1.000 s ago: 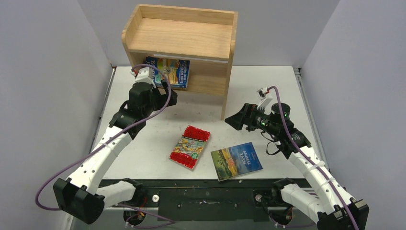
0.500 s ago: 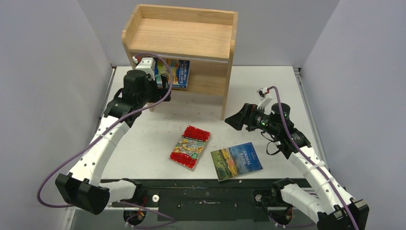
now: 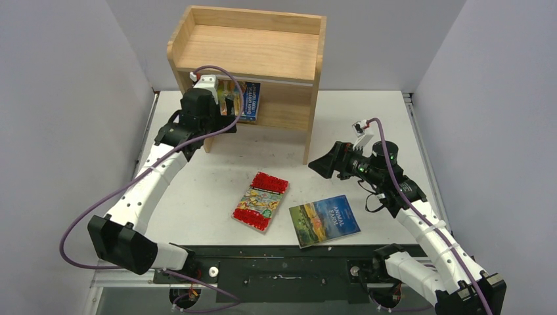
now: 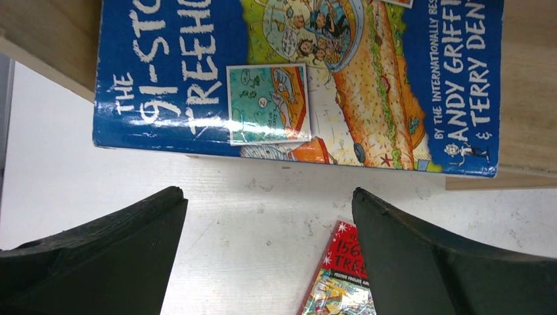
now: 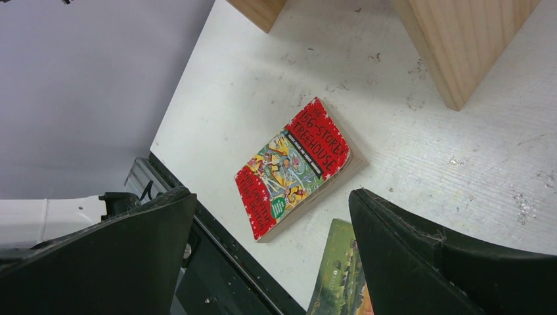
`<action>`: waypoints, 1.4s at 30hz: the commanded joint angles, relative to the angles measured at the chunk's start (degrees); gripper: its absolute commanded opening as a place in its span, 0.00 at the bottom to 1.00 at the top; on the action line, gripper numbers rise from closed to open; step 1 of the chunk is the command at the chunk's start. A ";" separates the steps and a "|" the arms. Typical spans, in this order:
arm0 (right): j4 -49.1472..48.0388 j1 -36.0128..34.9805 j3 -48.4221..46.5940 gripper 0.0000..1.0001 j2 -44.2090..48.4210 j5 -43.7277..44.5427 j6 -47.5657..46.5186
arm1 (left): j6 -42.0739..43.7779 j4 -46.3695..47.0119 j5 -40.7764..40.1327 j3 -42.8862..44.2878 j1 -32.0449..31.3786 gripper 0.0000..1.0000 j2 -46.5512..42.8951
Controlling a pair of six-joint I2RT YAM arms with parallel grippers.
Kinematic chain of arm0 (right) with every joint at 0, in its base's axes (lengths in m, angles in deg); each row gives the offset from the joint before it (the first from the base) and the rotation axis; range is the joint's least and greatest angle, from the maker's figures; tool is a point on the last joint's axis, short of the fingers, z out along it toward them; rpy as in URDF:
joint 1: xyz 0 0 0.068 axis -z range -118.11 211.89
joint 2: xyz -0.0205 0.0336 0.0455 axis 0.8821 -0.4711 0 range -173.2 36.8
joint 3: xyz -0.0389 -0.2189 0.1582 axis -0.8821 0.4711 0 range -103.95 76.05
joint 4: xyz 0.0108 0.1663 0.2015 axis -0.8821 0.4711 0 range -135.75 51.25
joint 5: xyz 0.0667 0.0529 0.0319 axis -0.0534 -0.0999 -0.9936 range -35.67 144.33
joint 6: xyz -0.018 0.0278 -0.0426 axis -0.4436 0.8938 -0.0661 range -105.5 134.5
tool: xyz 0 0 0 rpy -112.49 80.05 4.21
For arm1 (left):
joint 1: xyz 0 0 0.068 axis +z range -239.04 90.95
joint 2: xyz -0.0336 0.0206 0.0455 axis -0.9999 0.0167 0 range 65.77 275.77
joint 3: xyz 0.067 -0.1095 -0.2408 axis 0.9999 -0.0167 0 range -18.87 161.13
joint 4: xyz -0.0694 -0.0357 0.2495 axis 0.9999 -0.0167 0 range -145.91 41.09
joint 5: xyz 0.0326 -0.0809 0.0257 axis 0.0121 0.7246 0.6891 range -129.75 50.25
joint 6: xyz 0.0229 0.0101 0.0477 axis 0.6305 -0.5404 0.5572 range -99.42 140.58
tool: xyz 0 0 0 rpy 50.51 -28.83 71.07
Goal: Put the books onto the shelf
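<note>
At the mouth of the shelf my left gripper hangs empty, jaws wide apart, just before the glossy blue book, which lies flat inside with its near edge jutting past the wood; I judge it is placed to nudge that book deeper. Out on the desk the red-bordered book and the landscape-covered Animal Farm lie face up, near but apart, my right gripper hovering close by, jaws spread and empty, ready for one
</note>
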 commanded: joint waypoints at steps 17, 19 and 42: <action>-1.51 0.08 -1.76 0.90 -0.76 1.48 -0.54 | 2.20 13.27 -1.01 0.23 1.17 0.76 3.36; -1.30 0.11 -1.84 0.90 -0.76 1.51 -0.68 | 2.32 13.89 -0.92 -0.04 1.22 0.76 3.24; -1.22 0.08 -1.70 0.90 -0.75 1.39 -0.76 | 4.00 14.99 -4.78 -1.55 3.58 0.75 0.65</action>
